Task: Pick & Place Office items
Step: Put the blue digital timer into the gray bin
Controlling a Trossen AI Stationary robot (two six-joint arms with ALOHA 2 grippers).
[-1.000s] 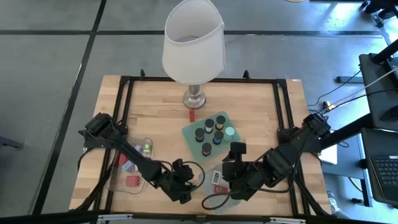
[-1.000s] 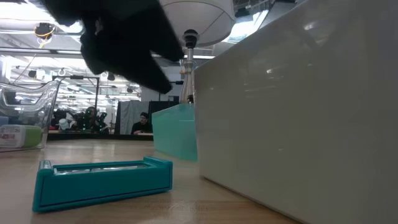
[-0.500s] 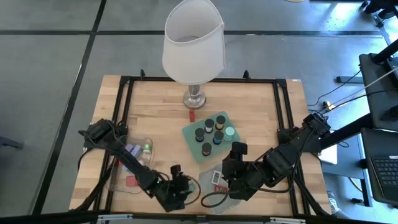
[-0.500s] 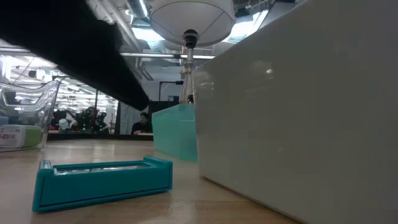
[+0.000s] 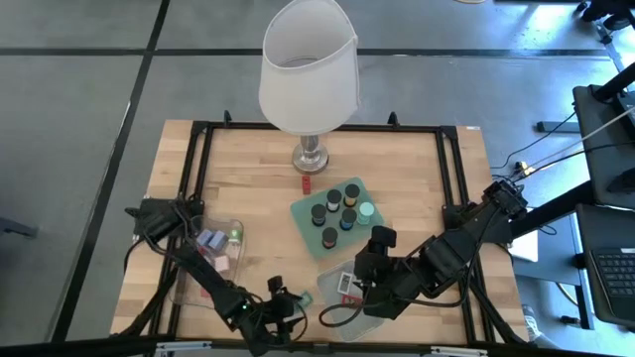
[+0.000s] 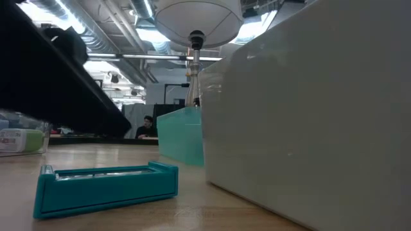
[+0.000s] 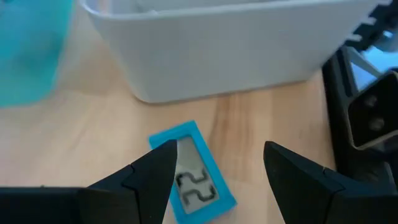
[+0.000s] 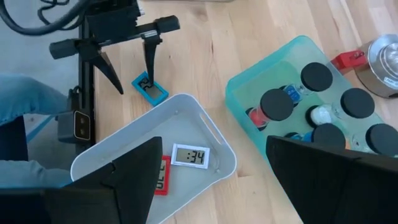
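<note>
The left gripper (image 7: 214,171) sits low at the near edge of the table, its two dark fingers (image 7: 152,177) spread apart and holding nothing; between and just beyond them a small teal-framed digital display (image 7: 193,182) lies flat on the wood, one finger overlapping its edge in the left wrist view, though whether they touch I cannot tell; in the right wrist view the same gripper (image 8: 127,59) stands with one tip over that display (image 8: 149,88) and the other off to its left; in the low view the display (image 6: 106,186) rests on the table beside the tall pale wall of the white tray (image 6: 308,122). The right gripper (image 8: 211,165) hovers over the white tray (image 8: 205,134) with its jaws wide and empty; inside the tray lie a white digital display (image 8: 189,155) and a red one (image 8: 161,175), side by side and touching. Just beyond, the mint-green tray (image 8: 249,87) holds several short cylinders with black caps (image 8: 277,104); from above, those cylinders (image 5: 337,206) show black tops, but for one mint top. A small red block (image 5: 307,182) lies on the table between the mint-green tray and the base of the lamp (image 5: 310,154); at the left side a clear bin (image 5: 189,283) holds pink, lavender and green blocks (image 5: 220,243).
</note>
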